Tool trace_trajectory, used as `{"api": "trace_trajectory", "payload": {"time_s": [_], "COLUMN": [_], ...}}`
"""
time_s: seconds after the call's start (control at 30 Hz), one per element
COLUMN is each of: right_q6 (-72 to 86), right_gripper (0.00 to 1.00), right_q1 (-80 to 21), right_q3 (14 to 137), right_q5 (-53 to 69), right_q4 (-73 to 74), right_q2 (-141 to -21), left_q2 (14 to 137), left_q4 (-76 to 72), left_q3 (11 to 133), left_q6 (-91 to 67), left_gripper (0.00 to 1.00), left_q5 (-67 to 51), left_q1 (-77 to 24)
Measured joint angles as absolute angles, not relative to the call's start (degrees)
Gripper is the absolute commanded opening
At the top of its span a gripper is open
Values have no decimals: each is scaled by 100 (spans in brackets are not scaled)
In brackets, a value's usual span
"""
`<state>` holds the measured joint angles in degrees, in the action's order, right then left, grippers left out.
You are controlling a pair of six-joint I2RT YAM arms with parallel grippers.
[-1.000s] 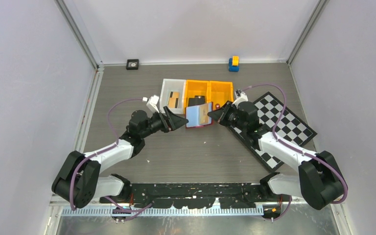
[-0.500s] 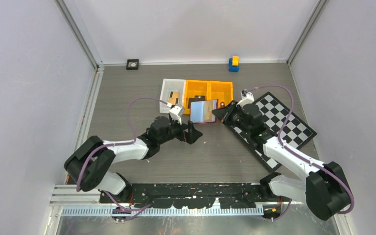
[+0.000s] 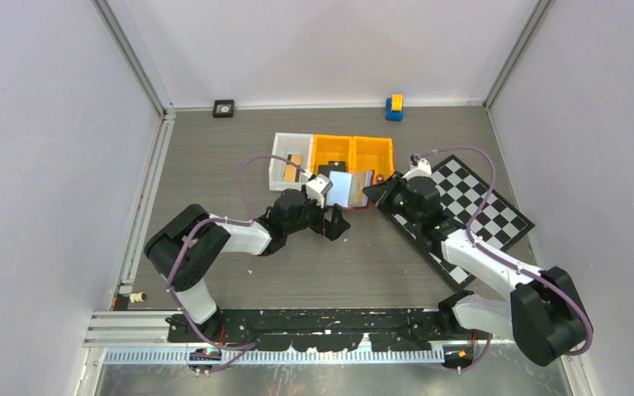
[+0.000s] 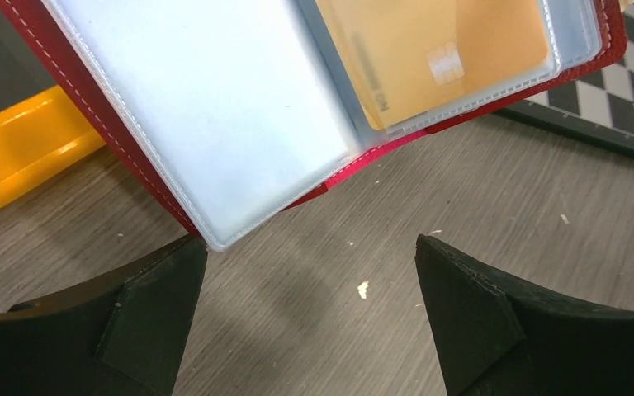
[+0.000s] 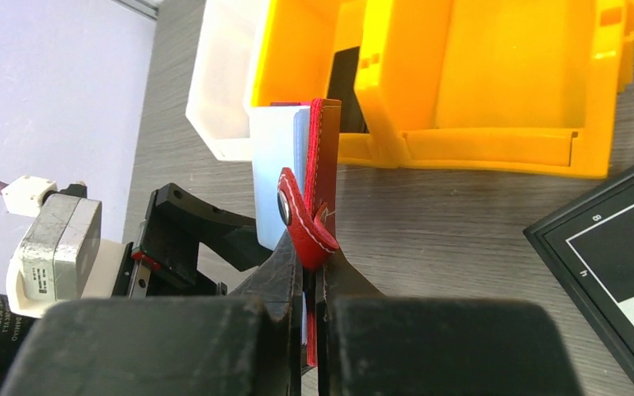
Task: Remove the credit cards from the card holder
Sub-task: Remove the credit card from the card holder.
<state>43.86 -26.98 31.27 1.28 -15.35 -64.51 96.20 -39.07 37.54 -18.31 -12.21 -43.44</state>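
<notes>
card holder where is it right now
Top view: mid-table, the card holder is held open by the right gripper just in front of the orange bins, the open left gripper close beside it.

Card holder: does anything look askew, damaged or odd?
Nothing damaged. The card holder hangs open, tilted, pinched by the right gripper; one card sits in a sleeve. Only pale crumbs litter the table.

One holder (image 4: 215,124), two cards (image 4: 437,58), three bins (image 3: 373,153)

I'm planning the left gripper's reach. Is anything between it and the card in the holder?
No separate object. The left gripper stands open facing the card holder, which the right gripper grips. Only the holder's clear sleeve lies over the credit card.
</notes>
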Motion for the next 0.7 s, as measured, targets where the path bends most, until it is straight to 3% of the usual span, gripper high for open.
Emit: {"api": "trace_trajectory", "payload": {"time_s": [0.7], "right_q6": [4565], "right_gripper": [1], "right_q1": [-2613], "right_q3": [3127], "right_q5": [185], "right_q4": [-1625], "right_q2": [-6803], "left_q2": [10943], "left_q4": [-3999], "left_q3": [4683], "left_q6": [-1925], "left_gripper": [100], "left_q5": [-2112], "left_q1": [-4233]}}
